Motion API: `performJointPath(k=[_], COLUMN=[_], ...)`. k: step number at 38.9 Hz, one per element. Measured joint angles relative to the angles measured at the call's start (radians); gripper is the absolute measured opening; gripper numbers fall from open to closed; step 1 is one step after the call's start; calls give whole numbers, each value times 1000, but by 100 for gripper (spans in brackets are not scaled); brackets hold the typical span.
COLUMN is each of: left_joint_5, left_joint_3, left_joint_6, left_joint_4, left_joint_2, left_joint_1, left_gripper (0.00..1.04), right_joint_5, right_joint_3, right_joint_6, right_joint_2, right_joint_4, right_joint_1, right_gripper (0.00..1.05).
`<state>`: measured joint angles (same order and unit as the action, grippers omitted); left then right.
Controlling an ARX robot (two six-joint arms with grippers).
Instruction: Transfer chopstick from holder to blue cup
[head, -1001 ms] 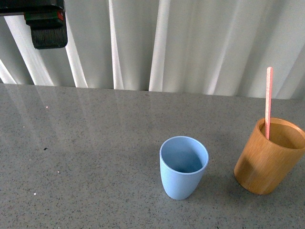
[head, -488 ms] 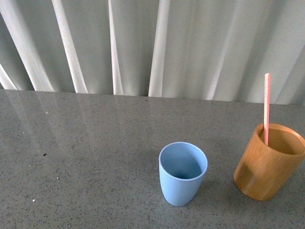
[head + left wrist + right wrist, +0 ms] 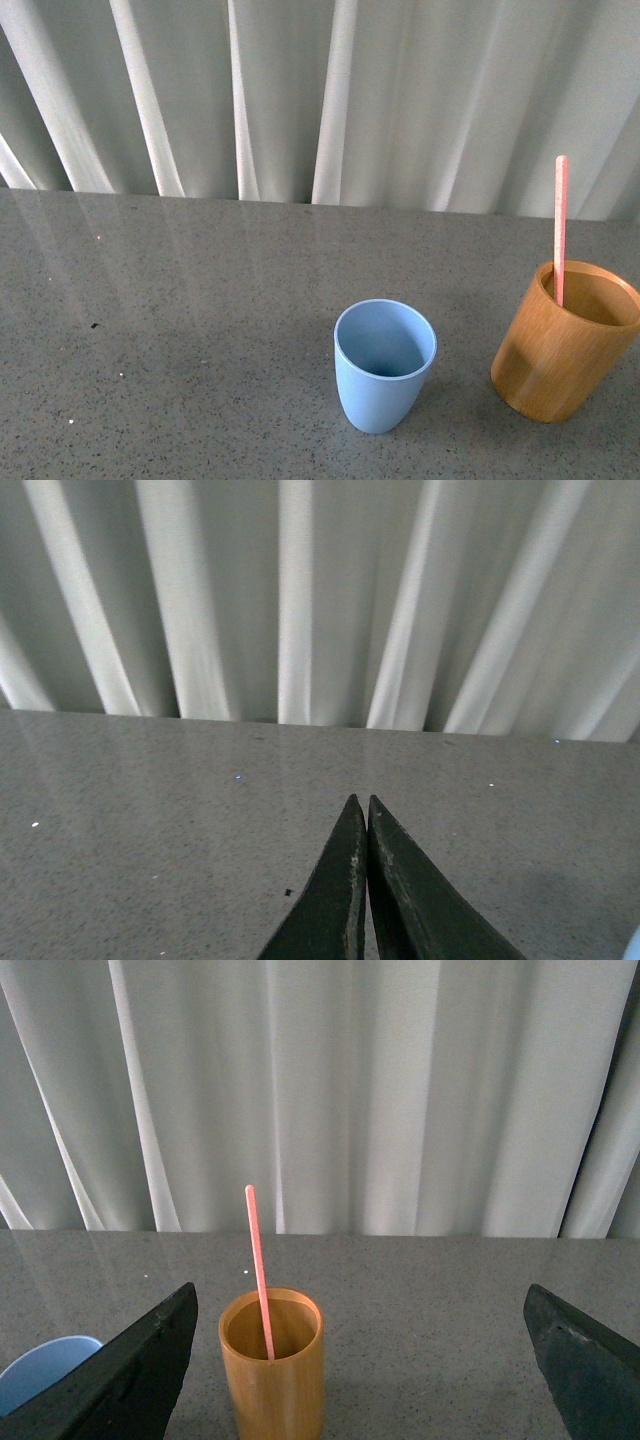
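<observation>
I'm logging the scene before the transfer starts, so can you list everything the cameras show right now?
chopstick: one, pink-red, standing nearly upright in the holder, leaning on its rim.
holder: one, orange-brown wood, on the table at the front view's right.
blue cup: one, light blue, empty, upright, left of the holder and apart from it.
table: one, grey speckled, under both cups.
curtain: white, pleated, behind the table.
left gripper: one, dark, shut on nothing, above bare table.
right gripper: one, dark, wide open, facing the holder, touching nothing.
</observation>
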<state>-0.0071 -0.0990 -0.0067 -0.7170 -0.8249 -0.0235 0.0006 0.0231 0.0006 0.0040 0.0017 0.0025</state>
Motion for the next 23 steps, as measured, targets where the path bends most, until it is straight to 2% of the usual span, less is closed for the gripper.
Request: performJointPath(k=[10,15,23], left_joint_5=[5,6,6], left_joint_3=[47,80,80], left_joint_6=[0,0,0], left_joint_4=[86,64,165], left_joint_2=[132,157,264], left_joint_1=[21,21,21], left_gripper=[4,4,4], right_joint_5=[0,1,0], right_joint_3=[0,0,0], right_joint_6=[0,0,0], right_joint_2=[0,0,0], right_joint_4=[0,0,0], right_joint_1=[0,0,0], right_gripper=[95,95,95])
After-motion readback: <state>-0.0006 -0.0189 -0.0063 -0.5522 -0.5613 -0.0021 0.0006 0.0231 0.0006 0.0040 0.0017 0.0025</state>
